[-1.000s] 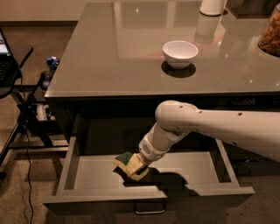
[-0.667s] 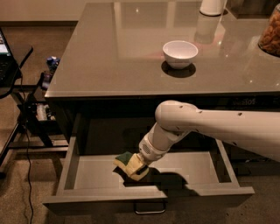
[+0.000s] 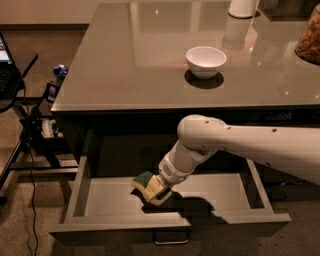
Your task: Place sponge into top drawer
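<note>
The top drawer is pulled open below the grey table top, its small metal loop handle at the front. My gripper reaches down into the drawer, left of its middle. It is opening to let go of the sponge, whose green top faces up and left over the pale yellow foam. The sponge sits low in the drawer, at or just above its floor, with a shadow under it. My white arm comes in from the right and hides part of the drawer's back.
A white bowl stands on the table top. A white container is at the far edge and a jar at the right edge. A stand with cables is on the left.
</note>
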`<state>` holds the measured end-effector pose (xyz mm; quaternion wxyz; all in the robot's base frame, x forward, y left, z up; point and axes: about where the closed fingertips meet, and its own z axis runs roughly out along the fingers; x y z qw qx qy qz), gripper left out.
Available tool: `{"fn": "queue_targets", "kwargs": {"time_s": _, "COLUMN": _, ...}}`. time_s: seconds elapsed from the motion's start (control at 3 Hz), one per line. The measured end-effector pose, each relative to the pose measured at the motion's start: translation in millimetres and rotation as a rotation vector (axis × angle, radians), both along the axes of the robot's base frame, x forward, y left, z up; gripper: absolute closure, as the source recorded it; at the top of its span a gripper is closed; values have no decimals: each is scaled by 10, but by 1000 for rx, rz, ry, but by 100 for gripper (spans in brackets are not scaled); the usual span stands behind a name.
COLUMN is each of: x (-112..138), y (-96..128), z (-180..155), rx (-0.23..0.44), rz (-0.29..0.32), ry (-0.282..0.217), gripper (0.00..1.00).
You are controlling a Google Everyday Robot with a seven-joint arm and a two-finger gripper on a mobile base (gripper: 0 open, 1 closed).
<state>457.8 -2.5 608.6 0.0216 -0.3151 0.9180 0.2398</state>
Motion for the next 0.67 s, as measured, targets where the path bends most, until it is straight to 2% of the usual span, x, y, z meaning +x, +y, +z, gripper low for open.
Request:
{"fn": "queue_targets", "kwargs": {"time_s": 0.33, "x": 0, "y": 0, "z": 0, "rx": 0, "rz": 0, "ry": 0, "gripper": 0}}
{"fn": "queue_targets", "kwargs": {"time_s": 0.67, "x": 0, "y": 0, "z": 0, "rx": 0, "rz": 0, "ry": 0, "gripper": 0}}
